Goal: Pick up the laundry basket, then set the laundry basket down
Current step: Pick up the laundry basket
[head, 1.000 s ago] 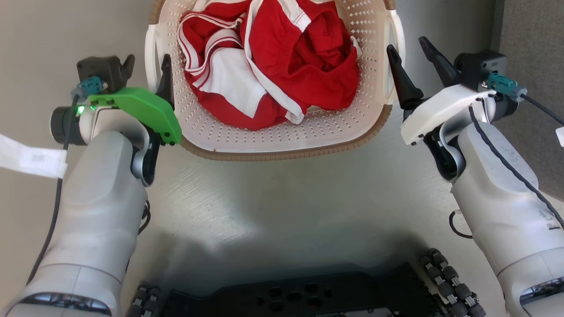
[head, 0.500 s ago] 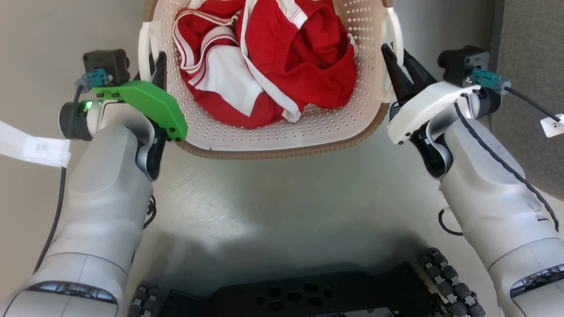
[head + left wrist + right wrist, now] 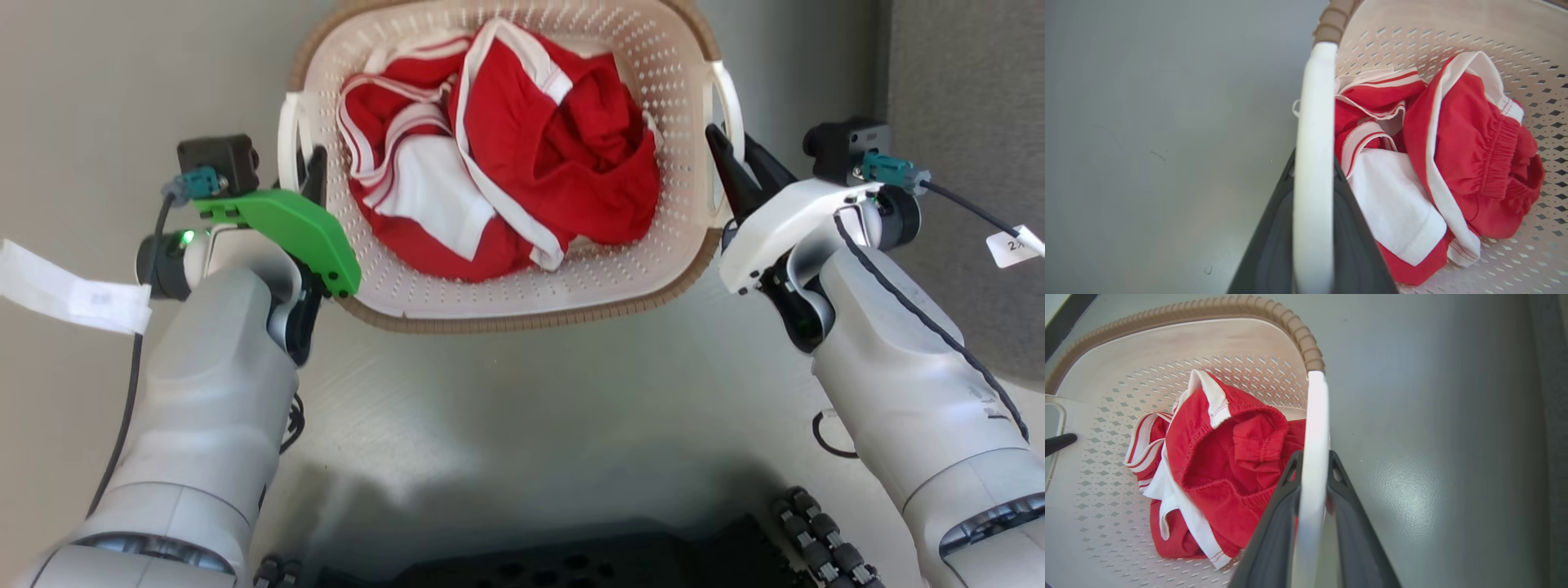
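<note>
1. While both grippers hold its side handles, the laundry basket (image 3: 506, 320) sits at the upper centre of the head view, with red-and-white clothes (image 3: 522, 180) inside.
2. Left gripper (image 3: 304, 167) — jaws pinch the left handle (image 3: 1312, 163), one finger on each side.
3. Right gripper (image 3: 732, 151) — jaws pinch the right handle (image 3: 1314, 465) likewise.
4. Judged complete: approach and grasp.
5. Whether the base is clear of the grey floor (image 3: 522, 408) cannot be told.
6. Judged remaining: the lift, if not begun, then set-down and release.

I am indoors on a smooth grey floor (image 3: 506, 392); a laundry basket (image 3: 620, 278) of red clothes (image 3: 571, 155) hints at a home.
</note>
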